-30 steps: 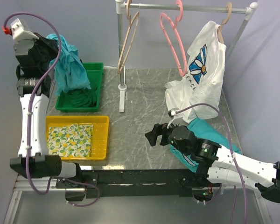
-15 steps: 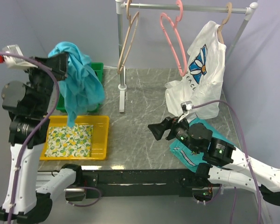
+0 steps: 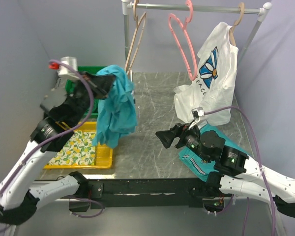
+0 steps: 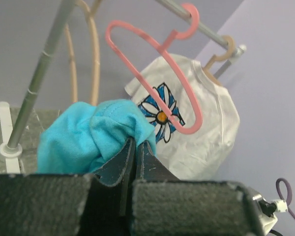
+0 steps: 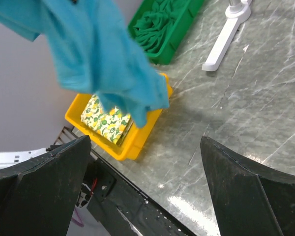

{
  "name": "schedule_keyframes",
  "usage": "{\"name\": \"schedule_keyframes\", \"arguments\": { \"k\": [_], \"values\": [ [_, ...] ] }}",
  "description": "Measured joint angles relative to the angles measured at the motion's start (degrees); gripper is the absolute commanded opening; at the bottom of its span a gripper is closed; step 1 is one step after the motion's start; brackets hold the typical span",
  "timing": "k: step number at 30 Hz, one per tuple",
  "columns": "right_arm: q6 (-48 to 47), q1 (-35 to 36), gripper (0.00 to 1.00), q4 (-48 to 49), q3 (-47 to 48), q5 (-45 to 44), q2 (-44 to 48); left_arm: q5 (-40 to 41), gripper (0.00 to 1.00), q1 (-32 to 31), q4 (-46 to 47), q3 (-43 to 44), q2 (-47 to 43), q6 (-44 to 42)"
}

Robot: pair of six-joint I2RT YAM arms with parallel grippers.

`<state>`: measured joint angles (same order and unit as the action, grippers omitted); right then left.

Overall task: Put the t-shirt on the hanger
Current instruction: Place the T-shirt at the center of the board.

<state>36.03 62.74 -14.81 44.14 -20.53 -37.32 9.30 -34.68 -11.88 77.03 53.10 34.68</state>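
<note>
My left gripper (image 3: 106,84) is shut on the turquoise t-shirt (image 3: 118,110), which hangs bunched in the air above the table's left middle. The left wrist view shows the fingers (image 4: 135,153) pinched on the cloth (image 4: 88,137). The pink hanger (image 3: 183,45) hangs by its hook on the rail at the back, to the right of the shirt; it also shows in the left wrist view (image 4: 160,76). My right gripper (image 3: 163,138) is open and empty over the table's middle, facing left. The hanging t-shirt (image 5: 103,59) shows in the right wrist view.
A white flower-print t-shirt (image 3: 211,78) hangs on a tan hanger at the rail's right. A tan hanger (image 3: 133,44) hangs at the left by the rack post (image 3: 127,64). A yellow tray (image 3: 101,157) and a green tray (image 3: 71,84) are on the left. A teal striped garment (image 3: 196,160) lies under the right arm.
My left arm has swung right with the turquoise t-shirt, from above the green tray to the table's left middle. The right gripper has barely moved in the last half second.
</note>
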Motion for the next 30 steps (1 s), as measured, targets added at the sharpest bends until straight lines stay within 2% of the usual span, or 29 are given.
{"name": "schedule_keyframes", "arguments": {
  "k": [6, 9, 12, 16, 21, 24, 25, 26, 28, 29, 30],
  "values": [
    [0.52, 0.0, 1.0, 0.44, -0.17, 0.22, -0.66, 9.62, 0.01, -15.87, 0.46, 7.06, 7.87, -5.31],
    [0.55, 0.0, 1.0, 0.28, -0.17, -0.11, -0.02, 13.46, 0.01, -20.06, 1.29, 7.61, 8.92, -6.47],
    [0.57, 0.0, 1.0, -0.13, -0.2, -1.2, 1.16, 17.09, 0.01, -21.31, 2.01, 6.56, 8.87, -6.47],
    [0.81, 0.0, 1.0, -0.66, -0.9, -2.51, 2.51, 22.38, 0.01, -21.31, 2.43, 0.13, 7.5, -4.74],
    [2.95, 0.0, 1.0, -0.74, -6.54, -3.48, 4.15, 22.99, 0.02, -21.24, 1.31, -21.64, 3.69, 3.91],
    [5.14, 0.0, 1.0, -1.03, -11.61, -3.34, 3.67, 21.51, 0.31, -21.24, -3.02, -35.12, 2.36, 9.77],
    [5.81, 0.0, 0.98, -1.27, -13.07, -3.26, 3.26, 20.94, 0.45, -21.24, -4.83, -38.56, 1.46, 11.32],
    [6.58, 0.0, 0.97, -1.42, -14.67, -3.13, 2.4, 20.41, 0.51, -21.24, -6.86, -41.27, 0.07, 12.66],
    [7.41, 0.0, 0.93, -1.46, -16.55, -2.69, 0.92, 19.89, 0.57, -21.24, -10.27, -44.22, -3.91, 15.39],
    [7.72, 0.0, 0.86, -1.38, -17.18, -2.4, -0.39, 19.82, 0.56, -21.24, -11.15, -44.3, -5.38, 16.15],
    [7.96, 0.0, 0.83, -1.29, -17.46, -2.16, -2.03, 19.87, 0.54, -21.24, -11.43, -44.04, -6.75, 16.94]
  ]
}}
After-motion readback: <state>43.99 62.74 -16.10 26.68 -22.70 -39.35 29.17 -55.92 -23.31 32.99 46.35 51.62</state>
